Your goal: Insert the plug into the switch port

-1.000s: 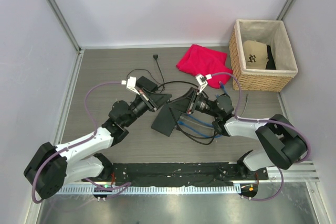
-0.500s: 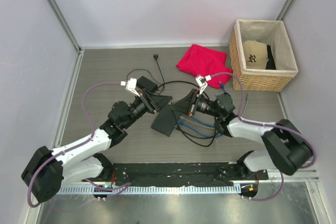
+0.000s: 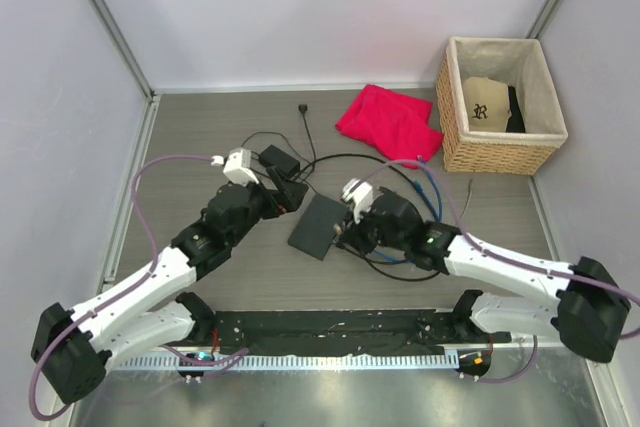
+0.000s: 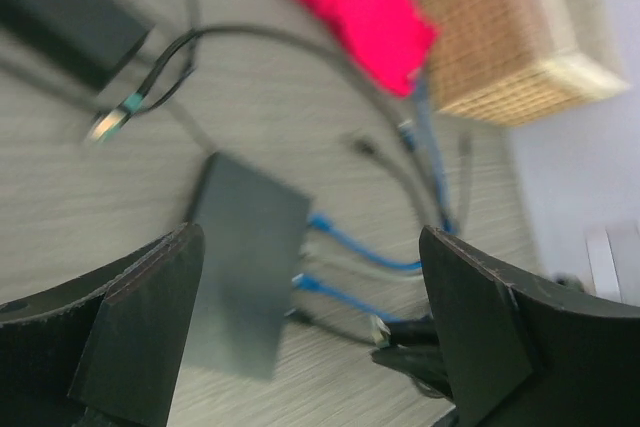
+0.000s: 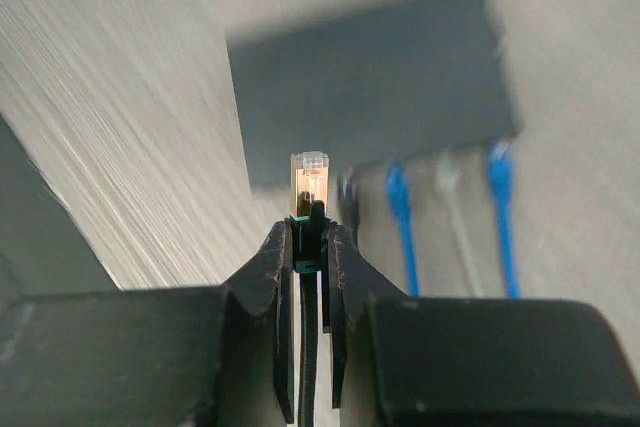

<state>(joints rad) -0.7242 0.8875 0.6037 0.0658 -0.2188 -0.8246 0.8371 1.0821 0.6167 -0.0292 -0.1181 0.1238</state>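
The switch (image 3: 318, 227) lies flat mid-table as a thin dark box, also seen in the left wrist view (image 4: 245, 267) and the right wrist view (image 5: 370, 87). Two blue cables (image 5: 398, 197) run from its socket edge. My right gripper (image 5: 310, 237) is shut on the plug (image 5: 310, 179), a clear connector on a black cord that points at the socket edge and stands a short way off it. In the top view the right gripper (image 3: 345, 234) is at the switch's right edge. My left gripper (image 3: 287, 194) is open and empty, just left of the switch's far end (image 4: 310, 237).
A black power brick (image 3: 278, 159) with cords lies behind the switch. A red cloth (image 3: 388, 122) sits at the back, with a wicker basket (image 3: 500, 152) holding a cap (image 3: 485, 102) to its right. Loose blue and black cables (image 3: 385, 252) lie under the right arm.
My left gripper has opened and drawn back to the left of the switch. My right gripper has shut on the plug and swung lower, to the switch's right edge.
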